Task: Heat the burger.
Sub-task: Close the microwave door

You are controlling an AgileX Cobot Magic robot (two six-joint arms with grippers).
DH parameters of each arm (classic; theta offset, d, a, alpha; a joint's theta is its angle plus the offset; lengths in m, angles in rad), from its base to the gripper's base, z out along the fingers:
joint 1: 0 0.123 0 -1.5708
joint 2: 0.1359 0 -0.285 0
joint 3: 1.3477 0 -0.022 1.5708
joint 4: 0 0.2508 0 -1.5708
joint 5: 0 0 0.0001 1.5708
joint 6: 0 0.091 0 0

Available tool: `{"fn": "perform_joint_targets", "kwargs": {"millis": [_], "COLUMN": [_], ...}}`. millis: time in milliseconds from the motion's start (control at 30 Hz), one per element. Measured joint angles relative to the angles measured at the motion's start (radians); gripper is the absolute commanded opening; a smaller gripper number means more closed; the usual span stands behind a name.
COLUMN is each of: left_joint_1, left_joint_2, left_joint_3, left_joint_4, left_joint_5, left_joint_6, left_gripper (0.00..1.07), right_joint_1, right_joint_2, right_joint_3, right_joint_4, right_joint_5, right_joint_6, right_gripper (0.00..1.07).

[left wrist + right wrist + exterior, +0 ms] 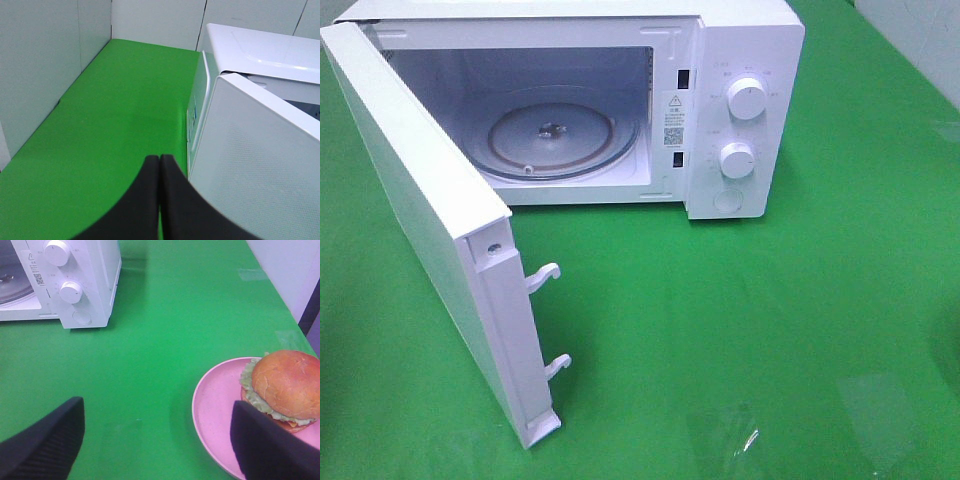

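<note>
The burger (285, 387), with a glossy brown bun and green lettuce, rests on a round pink plate (215, 410) in the right wrist view. My right gripper (157, 437) is open, one finger over the plate's edge close beside the burger, the other over bare green cloth. The white microwave (740, 60) stands at the back with its door (420, 210) swung wide open, showing the glass turntable (555, 135) with nothing on it. My left gripper (159, 165) is shut with nothing in it, just outside the door's outer face. Neither gripper shows in the high view.
Green cloth (770, 330) covers the table. Two white knobs (748, 98) and a round button sit on the microwave's control panel. White walls (40, 65) border the table's left side and back. Door latch hooks (545, 275) stick out from the door's edge.
</note>
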Motion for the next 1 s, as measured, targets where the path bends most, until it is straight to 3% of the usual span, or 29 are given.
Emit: {"fn": "perform_joint_targets", "kwargs": {"millis": [67, 167, 267, 400, 433, 533, 600, 733, 1000], "left_joint_1": [0.0, 0.0, 0.0, -0.001, -0.006, -0.01, -0.032, -0.068, -0.166], "left_joint_2": [0.104, 0.123, 0.207, 0.292, 0.334, 0.353, 0.448, 0.54, 0.66], "left_joint_3": [0.031, 0.043, 0.084, 0.094, 0.094, 0.094, 0.094, 0.094, 0.093], "left_joint_4": [0.0, 0.001, 0.031, 0.116, 0.169, 0.189, 0.284, 0.352, 0.356], "left_joint_5": [-0.153, -0.187, -0.338, -0.434, -0.485, -0.505, -0.587, -0.651, -0.734], "left_joint_6": [0.0, 0.0, -0.003, -0.01, -0.034, -0.052, -0.115, -0.134, -0.14], "left_gripper": [0.0, 0.0, 0.0, 0.0, 0.0, 0.0, 0.0, 0.0, 0.0], "right_joint_1": [0.0, 0.0, 0.0, 0.0, 0.0, 0.0, 0.0, 0.0, 0.0], "right_joint_2": [0.0, 0.0, 0.0, 0.0, 0.0, 0.0, 0.0, 0.0, 0.0], "right_joint_3": [0.0, 0.0, 0.0, 0.0, 0.0, 0.0, 0.0, 0.0, 0.0], "right_joint_4": [0.0, 0.0, 0.0, 0.0, 0.0, 0.0, 0.0, 0.0, 0.0], "right_joint_5": [0.0, 0.0, 0.0, 0.0, 0.0, 0.0, 0.0, 0.0, 0.0], "right_joint_6": [0.0, 0.0, 0.0, 0.0, 0.0, 0.0, 0.0, 0.0, 0.0], "right_gripper": [0.76, 0.76, 0.76, 0.76, 0.76, 0.76, 0.76, 0.76, 0.76]}}
